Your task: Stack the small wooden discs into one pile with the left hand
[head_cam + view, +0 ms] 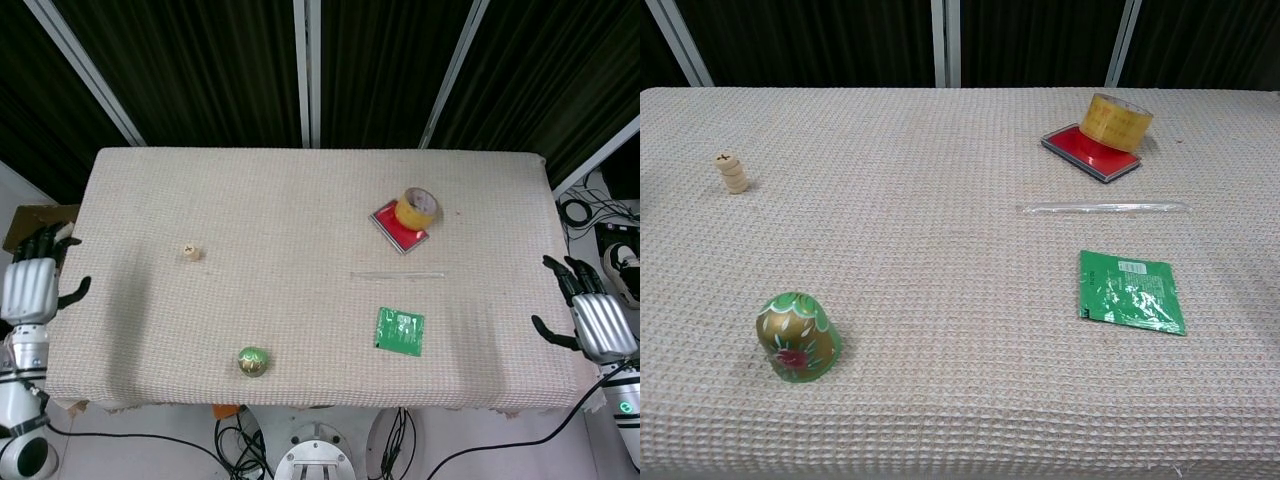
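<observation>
The small wooden discs (191,254) (731,172) stand in one upright pile on the left part of the table, with a cross mark on the top disc. My left hand (30,288) is off the table's left edge, well away from the pile, fingers apart and holding nothing. My right hand (596,322) hangs beyond the right edge, also spread and holding nothing. Neither hand shows in the chest view.
A green and gold painted dome (252,361) (797,337) stands near the front left. A green packet (400,331) (1131,291), a clear thin rod (397,274) (1102,208) and a yellow tape roll (417,208) (1117,122) on a red pad (1080,151) lie to the right. A cardboard box (22,222) sits beside the table.
</observation>
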You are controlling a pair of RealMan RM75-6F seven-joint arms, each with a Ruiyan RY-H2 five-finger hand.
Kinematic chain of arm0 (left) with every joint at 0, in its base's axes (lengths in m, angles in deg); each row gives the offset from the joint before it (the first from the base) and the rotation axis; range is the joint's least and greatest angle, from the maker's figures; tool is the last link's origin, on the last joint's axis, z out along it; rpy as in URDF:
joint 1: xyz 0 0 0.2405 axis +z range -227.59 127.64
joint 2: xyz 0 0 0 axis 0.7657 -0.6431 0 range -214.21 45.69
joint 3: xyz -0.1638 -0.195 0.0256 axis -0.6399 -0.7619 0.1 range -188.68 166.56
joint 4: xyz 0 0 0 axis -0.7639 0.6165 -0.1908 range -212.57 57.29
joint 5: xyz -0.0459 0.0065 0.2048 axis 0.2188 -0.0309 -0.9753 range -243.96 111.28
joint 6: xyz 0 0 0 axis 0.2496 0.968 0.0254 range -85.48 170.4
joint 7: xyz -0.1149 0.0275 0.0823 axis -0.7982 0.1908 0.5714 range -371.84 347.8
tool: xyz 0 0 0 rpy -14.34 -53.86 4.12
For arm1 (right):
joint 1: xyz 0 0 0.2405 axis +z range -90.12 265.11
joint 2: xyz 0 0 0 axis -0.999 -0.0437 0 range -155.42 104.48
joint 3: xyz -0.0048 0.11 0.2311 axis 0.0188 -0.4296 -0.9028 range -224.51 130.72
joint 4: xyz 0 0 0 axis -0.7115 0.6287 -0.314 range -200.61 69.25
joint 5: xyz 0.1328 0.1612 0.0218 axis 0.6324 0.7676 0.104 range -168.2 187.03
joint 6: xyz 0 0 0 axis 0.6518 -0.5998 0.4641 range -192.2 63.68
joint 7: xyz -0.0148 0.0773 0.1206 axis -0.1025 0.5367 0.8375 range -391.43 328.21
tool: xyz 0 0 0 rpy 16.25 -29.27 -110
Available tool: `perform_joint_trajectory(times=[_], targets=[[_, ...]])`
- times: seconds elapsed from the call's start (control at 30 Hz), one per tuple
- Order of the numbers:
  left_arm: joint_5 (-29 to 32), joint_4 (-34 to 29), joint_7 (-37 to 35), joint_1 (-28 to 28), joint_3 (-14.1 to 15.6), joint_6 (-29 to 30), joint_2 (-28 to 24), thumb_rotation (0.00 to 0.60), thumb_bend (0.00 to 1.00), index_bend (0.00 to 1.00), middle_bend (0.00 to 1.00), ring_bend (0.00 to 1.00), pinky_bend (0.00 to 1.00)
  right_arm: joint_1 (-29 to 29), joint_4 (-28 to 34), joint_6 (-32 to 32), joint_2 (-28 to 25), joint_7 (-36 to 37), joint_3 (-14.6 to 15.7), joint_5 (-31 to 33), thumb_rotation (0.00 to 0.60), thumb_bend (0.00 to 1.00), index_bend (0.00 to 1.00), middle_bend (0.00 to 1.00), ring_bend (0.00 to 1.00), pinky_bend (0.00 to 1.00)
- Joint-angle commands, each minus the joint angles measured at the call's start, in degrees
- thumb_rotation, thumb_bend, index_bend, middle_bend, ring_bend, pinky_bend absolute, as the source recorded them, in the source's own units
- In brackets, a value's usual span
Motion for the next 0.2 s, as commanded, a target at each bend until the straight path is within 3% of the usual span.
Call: perform_joint_trajectory(times=[0.03, 0.2], targets=[[-5.3, -2.8, -2.6, 7.1, 4.5, 7.6, -1.5, 0.6, 0.24, 0.28, 0.1, 0.08, 0.14, -0.5, 0.0, 1.3, 1.3, -1.5, 0.2, -0.9, 0.6, 0.25, 0.02, 0.14, 0.0, 0.0], [-10.4, -4.7, 0.0, 12.1, 7.6, 13.3, -0.6, 0.6, 0.24, 0.28, 0.1, 0.08, 0.14, -1.5, 0.3, 3.4, 3.0, -3.8, 0.6, -2.0, 0.6, 0.26, 0.02, 0.13, 0.0, 0.0]])
